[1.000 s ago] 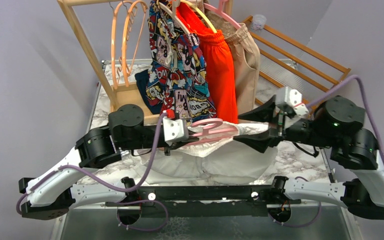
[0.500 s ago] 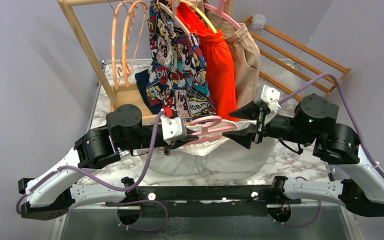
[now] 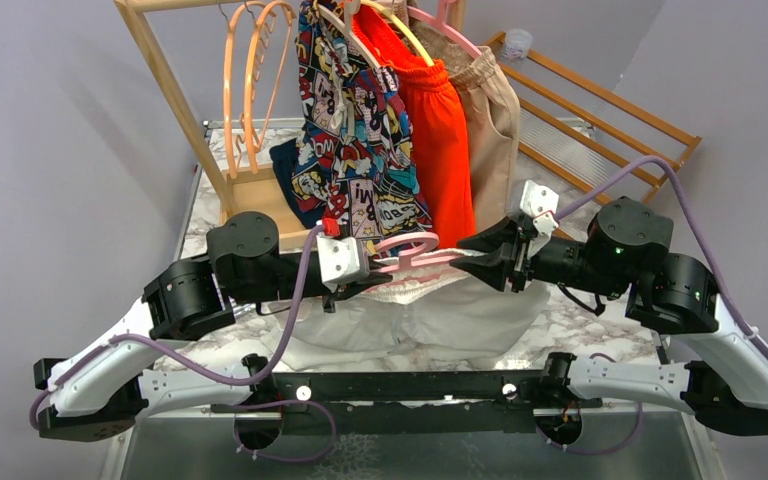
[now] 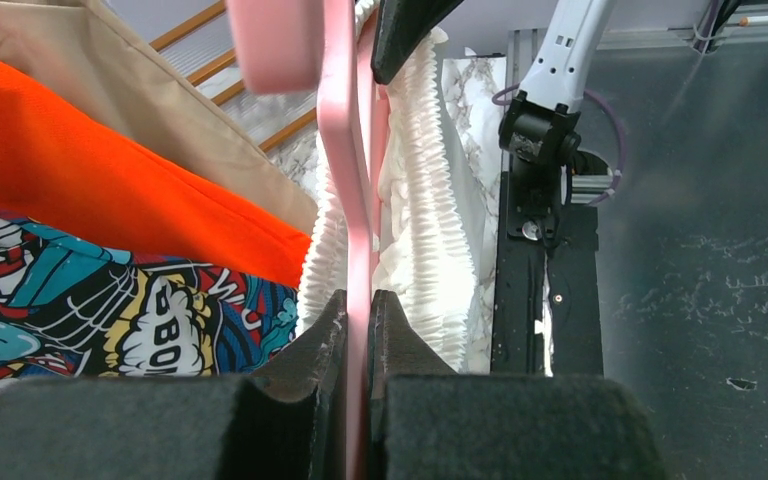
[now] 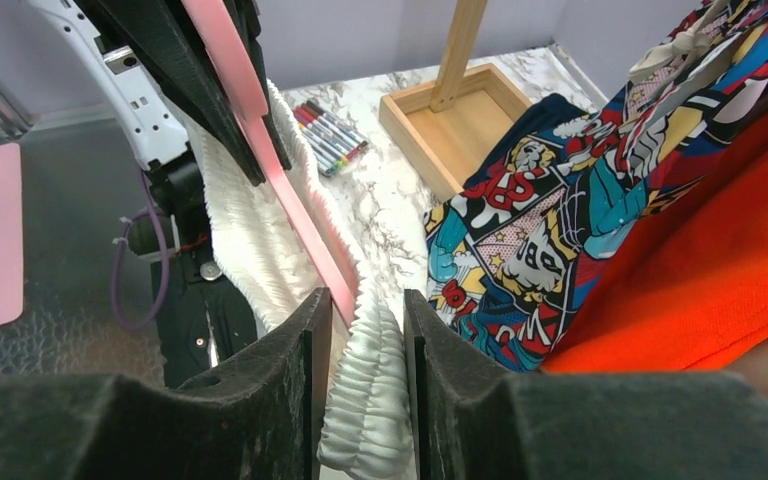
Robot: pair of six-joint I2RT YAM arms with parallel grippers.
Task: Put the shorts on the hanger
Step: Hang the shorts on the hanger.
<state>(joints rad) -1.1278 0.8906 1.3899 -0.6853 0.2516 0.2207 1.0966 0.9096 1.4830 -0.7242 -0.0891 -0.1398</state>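
**Item 1: printed lettering on the comic-print shorts [image 3: 355, 140].** They hang on the wooden rack [image 3: 175, 95] at far centre. Block comic capitals sit in jagged burst panels, white and yellow on red and blue. In the top view the letters "OOM" show in several bursts, which seems to be "BOOM". Folds cut the other words short. In the left wrist view one burst [image 4: 160, 322] lies sideways at the near left, and its word cannot be read with certainty.

**Item 2: the markers [image 5: 328, 128].** They lie on the marble table [image 5: 400, 190], and their barrel print is too small to read.
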